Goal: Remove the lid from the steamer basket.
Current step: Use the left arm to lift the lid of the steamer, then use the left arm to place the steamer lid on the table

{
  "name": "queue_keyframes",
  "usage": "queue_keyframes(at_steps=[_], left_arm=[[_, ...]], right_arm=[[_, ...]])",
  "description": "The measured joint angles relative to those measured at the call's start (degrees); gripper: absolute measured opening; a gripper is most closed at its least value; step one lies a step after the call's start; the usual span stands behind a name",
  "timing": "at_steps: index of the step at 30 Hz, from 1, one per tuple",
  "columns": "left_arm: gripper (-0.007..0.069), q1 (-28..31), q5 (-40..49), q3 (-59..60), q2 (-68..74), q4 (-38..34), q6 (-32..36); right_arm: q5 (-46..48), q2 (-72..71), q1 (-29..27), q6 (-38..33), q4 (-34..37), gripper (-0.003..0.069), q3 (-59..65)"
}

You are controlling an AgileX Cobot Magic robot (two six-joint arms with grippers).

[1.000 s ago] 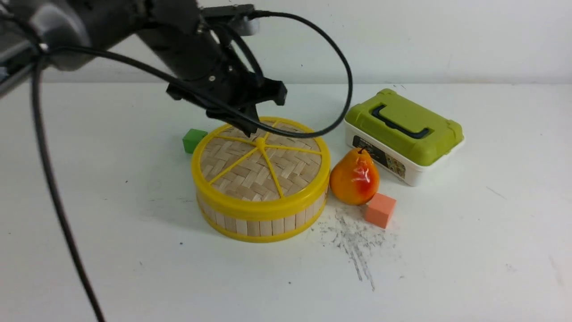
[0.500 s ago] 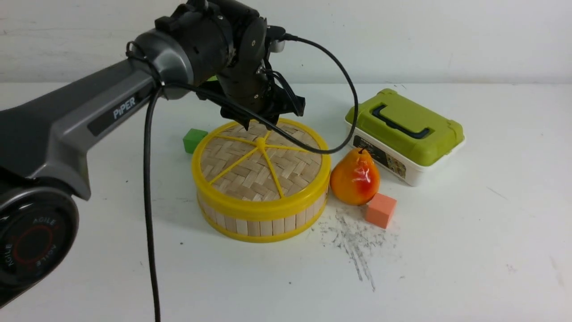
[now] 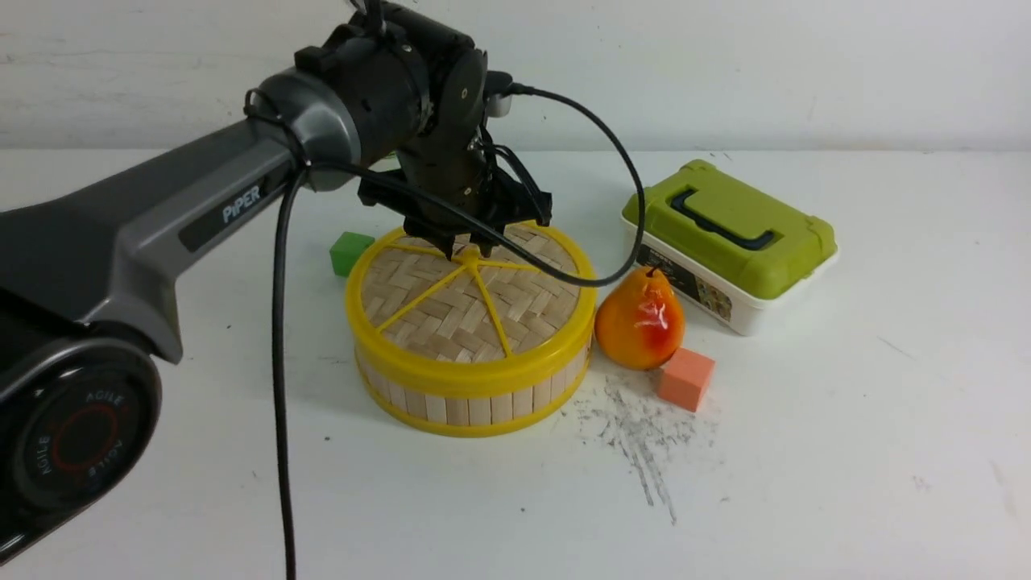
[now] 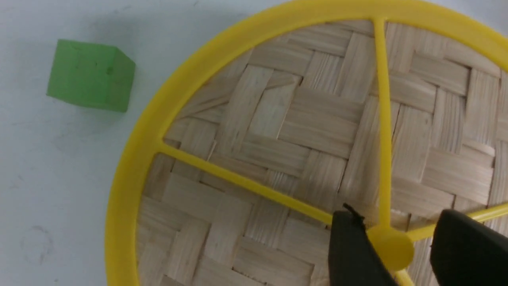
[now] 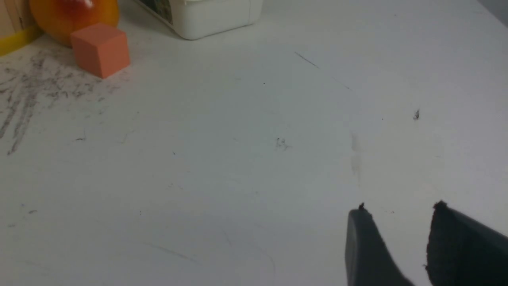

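Note:
The lid [image 3: 471, 306], woven bamboo with a yellow rim and spokes, sits on the steamer basket [image 3: 475, 403] in the middle of the table. My left gripper [image 3: 467, 246] is open and points down over the lid's centre. In the left wrist view its fingers straddle the yellow centre knob [image 4: 391, 246]; one finger [image 4: 349, 250] touches the knob's side and the other stands apart from it. My right gripper [image 5: 397, 214] is open and empty, low over bare table; it does not show in the front view.
A green cube [image 3: 349, 252] lies just behind the basket on the left. A plastic pear [image 3: 640, 320] and an orange cube [image 3: 685, 378] stand close on its right. A white box with a green lid [image 3: 729, 242] sits behind them.
My left arm has swung in and lowered; the gripper has moved from higher above the lid down onto its centre, fingers now either side of the knob. The lid has not moved.

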Motion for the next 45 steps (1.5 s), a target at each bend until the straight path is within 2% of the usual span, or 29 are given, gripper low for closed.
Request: queue_keyframes(at_steps=[5, 7, 9, 15, 20, 25, 29, 31, 37, 38, 41, 43, 45], left_arm=[[0.02, 0.0, 0.78, 0.0, 0.5, -0.27, 0.0], [0.0125, 0.0, 0.84, 0.0, 0.57, -0.5, 0.0], [0.0101, 0.0, 0.92, 0.0, 0.57, -0.5, 0.0], [0.0104, 0.0, 1.07, -0.06, -0.03, -0.91, 0.05], [0.0104, 0.0, 1.97, 0.03, -6.57, -1.13, 1.6], [0.0104, 0.25, 2.32, -0.29, -17.54, 2.7, 3.5], [0.0104, 2.65, 4.43, 1.11, -25.87, 8.93, 3.66], [0.0104, 3.63, 4.94, 2.63, -28.02, 9.66, 3.61], [0.0104, 11.84, 0.91, 18.87, -36.91, 10.68, -0.21], [0.0104, 14.78, -3.34, 25.97, -38.34, 10.81, -2.24], [0.0104, 17.9, -8.64, 33.76, -38.75, 10.86, -4.57], [0.0104, 21.49, -16.04, 43.59, -37.93, 10.86, -7.36], [0.0104, 23.17, -21.06, 48.45, -36.48, 10.86, -8.87]], right_arm=[[0.0, 0.0, 0.0, 0.0, 0.0, 0.0239, 0.0], [0.0, 0.0, 0.0, 0.0, 0.0, 0.0239, 0.0], [0.0, 0.0, 0.0, 0.0, 0.0, 0.0239, 0.0], [0.0, 0.0, 0.0, 0.0, 0.0, 0.0239, 0.0], [0.0, 0.0, 0.0, 0.0, 0.0, 0.0239, 0.0], [0.0, 0.0, 0.0, 0.0, 0.0, 0.0239, 0.0], [0.0, 0.0, 0.0, 0.0, 0.0, 0.0239, 0.0], [0.0, 0.0, 0.0, 0.0, 0.0, 0.0239, 0.0], [0.0, 0.0, 0.0, 0.0, 0.0, 0.0239, 0.0], [0.0, 0.0, 0.0, 0.0, 0.0, 0.0239, 0.0], [0.0, 0.0, 0.0, 0.0, 0.0, 0.0239, 0.0], [0.0, 0.0, 0.0, 0.0, 0.0, 0.0239, 0.0], [0.0, 0.0, 0.0, 0.0, 0.0, 0.0239, 0.0]])
